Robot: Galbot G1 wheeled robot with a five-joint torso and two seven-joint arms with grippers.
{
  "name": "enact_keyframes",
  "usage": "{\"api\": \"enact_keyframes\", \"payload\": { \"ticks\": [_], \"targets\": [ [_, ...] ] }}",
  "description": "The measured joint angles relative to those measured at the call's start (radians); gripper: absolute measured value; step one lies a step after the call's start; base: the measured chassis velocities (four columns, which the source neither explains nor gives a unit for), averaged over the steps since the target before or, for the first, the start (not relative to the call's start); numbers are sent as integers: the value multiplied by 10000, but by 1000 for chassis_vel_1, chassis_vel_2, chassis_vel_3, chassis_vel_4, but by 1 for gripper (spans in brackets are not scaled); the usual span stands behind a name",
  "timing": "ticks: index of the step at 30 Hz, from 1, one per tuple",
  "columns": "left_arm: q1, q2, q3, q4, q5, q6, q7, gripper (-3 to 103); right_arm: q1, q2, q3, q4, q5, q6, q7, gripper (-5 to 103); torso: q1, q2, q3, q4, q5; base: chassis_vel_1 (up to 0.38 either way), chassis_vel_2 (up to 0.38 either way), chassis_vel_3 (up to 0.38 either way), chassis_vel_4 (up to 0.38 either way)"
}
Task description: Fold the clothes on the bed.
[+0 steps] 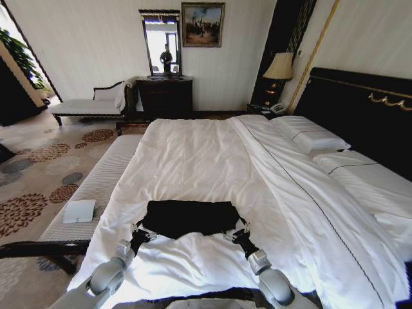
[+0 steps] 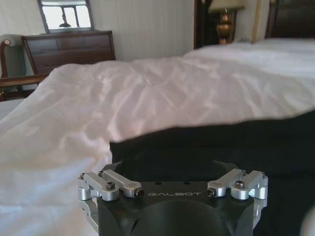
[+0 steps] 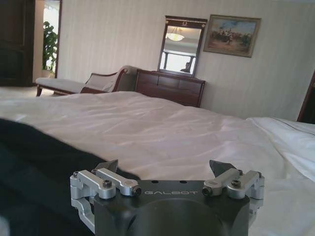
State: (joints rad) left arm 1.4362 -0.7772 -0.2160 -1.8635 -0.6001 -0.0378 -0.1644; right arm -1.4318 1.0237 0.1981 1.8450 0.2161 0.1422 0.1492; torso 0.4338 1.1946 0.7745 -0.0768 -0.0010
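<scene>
The clothes (image 1: 190,217) are a single black piece lying flat as a wide band on the white bed (image 1: 193,161), near its foot edge; no lettering shows. My left gripper (image 1: 143,230) sits at the cloth's near left corner and my right gripper (image 1: 238,233) at its near right corner. In the left wrist view the left gripper (image 2: 170,169) is open, fingers spread over the black cloth (image 2: 221,142). In the right wrist view the right gripper (image 3: 165,169) is open above the white sheet, with the black cloth (image 3: 39,157) beside one finger.
A pale ribbed bench (image 1: 96,187) with a flat white object (image 1: 79,211) on it runs along the bed's left side. Pillows (image 1: 309,135) and the dark headboard (image 1: 360,109) are at the right. Against the far wall stand a dresser (image 1: 164,96) and a chaise (image 1: 90,106).
</scene>
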Motion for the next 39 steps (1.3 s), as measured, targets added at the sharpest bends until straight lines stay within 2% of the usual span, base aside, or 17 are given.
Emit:
{"api": "enact_keyframes", "payload": {
  "ticks": [3, 4, 8, 9, 12, 16, 18, 21, 32, 35, 39],
  "targets": [
    [-877, -84, 180, -357, -1322, 511, -523, 100, 982, 61, -368, -454, 777, -460, 66, 100, 1, 0, 1, 1, 8, 0, 0, 0, 0],
    [-877, -84, 180, -357, -1322, 511, -523, 100, 982, 61, -368, -454, 777, -460, 66, 100, 1, 0, 1, 1, 8, 0, 0, 0, 0],
    [-2490, -529, 873, 398, -1994, 1349, -1158, 100, 2157, 223, -1045, -1741, 1243, -776, 200, 100, 2, -1, 3, -2, 0, 0, 0, 0, 0],
    [-2490, -529, 873, 398, -1994, 1349, -1158, 100, 2157, 223, -1045, -1741, 1243, -776, 200, 100, 2, -1, 3, -2, 0, 0, 0, 0, 0],
    [-3483, -862, 1435, 1301, -2594, 1800, -1493, 100, 2655, 302, -1424, -2204, 1734, -1161, 396, 100, 3, -2, 3, -1, 2, 0, 0, 0, 0],
    [-3844, -797, 1743, 1719, -3193, 2091, -1666, 100, 2656, 297, -1607, -2281, 1920, -1407, 530, 100, 4, -2, 3, -4, 1, 0, 0, 0, 0],
    [-3797, -629, 1763, 1747, -3212, 2099, -1627, 100, 2514, 255, -1642, -2246, 1859, -1411, 531, 100, 4, -2, 3, -3, 2, 0, 0, 0, 0],
    [-3396, -248, 1758, 1809, -3072, 2002, -1392, 100, 2126, 230, -1606, -2272, 1335, -1052, 316, 100, 2, -1, 1, -1, 4, 0, 0, 0, 0],
    [-1821, 230, 1173, 1195, -2499, 1761, -1105, 100, 1317, 70, -1445, -1709, 795, -807, 254, 100, 2, -1, 0, -2, 2, 0, 0, 0, 0],
    [-1151, 479, 1015, 1357, -1790, 1374, -729, 100, 807, 23, -1307, -1821, 599, -634, 223, 100, 1, -1, 0, 0, 3, 0, 0, 0, 0],
    [-557, 531, 773, 1232, -1524, 1216, -601, 100, 248, -112, -1024, -1520, 396, -535, 157, 100, 1, -1, 0, -1, 1, 0, 0, 0, 0]
  ]
}}
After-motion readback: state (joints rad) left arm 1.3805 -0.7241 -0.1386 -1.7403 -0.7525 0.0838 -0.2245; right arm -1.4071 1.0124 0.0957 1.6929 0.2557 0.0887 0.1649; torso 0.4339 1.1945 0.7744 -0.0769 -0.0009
